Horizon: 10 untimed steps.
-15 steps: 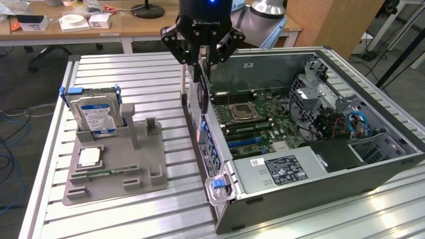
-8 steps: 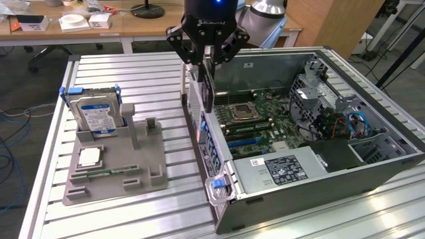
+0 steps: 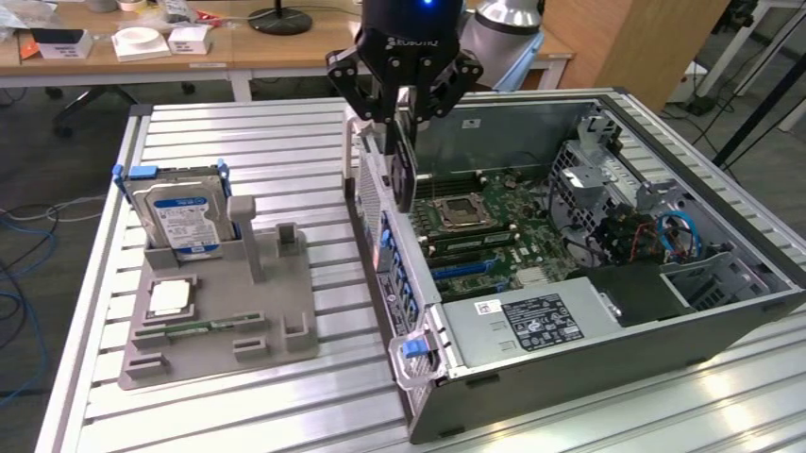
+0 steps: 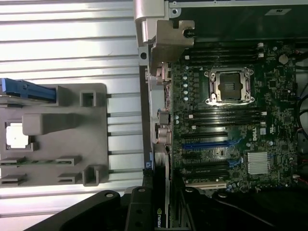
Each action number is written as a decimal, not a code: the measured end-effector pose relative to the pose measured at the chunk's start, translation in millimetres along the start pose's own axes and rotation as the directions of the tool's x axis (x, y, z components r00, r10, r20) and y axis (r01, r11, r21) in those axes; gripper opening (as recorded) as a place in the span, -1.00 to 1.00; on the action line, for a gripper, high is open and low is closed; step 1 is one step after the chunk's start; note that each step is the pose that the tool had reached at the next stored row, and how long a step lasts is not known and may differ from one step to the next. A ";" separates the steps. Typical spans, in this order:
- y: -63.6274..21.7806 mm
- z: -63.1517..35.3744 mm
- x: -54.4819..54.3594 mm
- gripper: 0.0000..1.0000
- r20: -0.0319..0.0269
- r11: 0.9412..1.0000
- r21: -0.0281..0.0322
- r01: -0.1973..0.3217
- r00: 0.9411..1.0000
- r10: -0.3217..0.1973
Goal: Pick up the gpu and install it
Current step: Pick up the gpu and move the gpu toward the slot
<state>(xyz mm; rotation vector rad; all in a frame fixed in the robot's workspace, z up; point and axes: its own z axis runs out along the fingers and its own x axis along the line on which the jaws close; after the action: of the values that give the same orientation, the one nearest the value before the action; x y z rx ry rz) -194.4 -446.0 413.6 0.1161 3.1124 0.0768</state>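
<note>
End effector grips one gpu over one case.

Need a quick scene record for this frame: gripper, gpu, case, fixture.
gripper: shut on the gpu, above the case wall nearest the fixture
gpu: held upright on edge, not in a slot
case: open, on its side, motherboard exposed
fixture: grey, on the exterior view's left, beside the case
hard drive: standing in the fixture

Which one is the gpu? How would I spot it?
Find the big open computer case. Above its rear wall hangs the black gripper. The gpu is the thin dark card on edge in its jaws, unlike the boxy silver hard drive.
</note>
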 end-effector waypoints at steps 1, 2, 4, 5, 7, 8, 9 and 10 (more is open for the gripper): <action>0.1 0.0 -1.1 -0.48 0.000 1.000 0.000 0.000 1.000 0.000; 0.2 0.0 -2.1 -0.48 0.000 1.000 0.000 0.000 1.000 0.000; 0.3 0.1 -4.3 -0.48 0.000 1.000 0.000 0.000 1.000 0.000; 0.4 0.1 -5.3 -0.48 0.000 1.000 0.000 0.000 1.000 0.000; 0.6 0.2 -7.2 -0.48 0.000 1.000 0.000 0.000 1.000 0.000; 0.7 0.2 -8.2 -0.48 0.000 1.000 0.000 0.000 1.000 0.000; 0.7 0.2 -9.2 -0.48 0.000 1.000 0.000 0.000 1.000 0.000; 0.8 0.3 -10.1 -0.48 0.000 1.000 0.000 0.000 1.000 0.000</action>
<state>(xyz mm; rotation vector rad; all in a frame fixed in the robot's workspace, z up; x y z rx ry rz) -184.2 -445.9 413.6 0.1160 3.1125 0.0767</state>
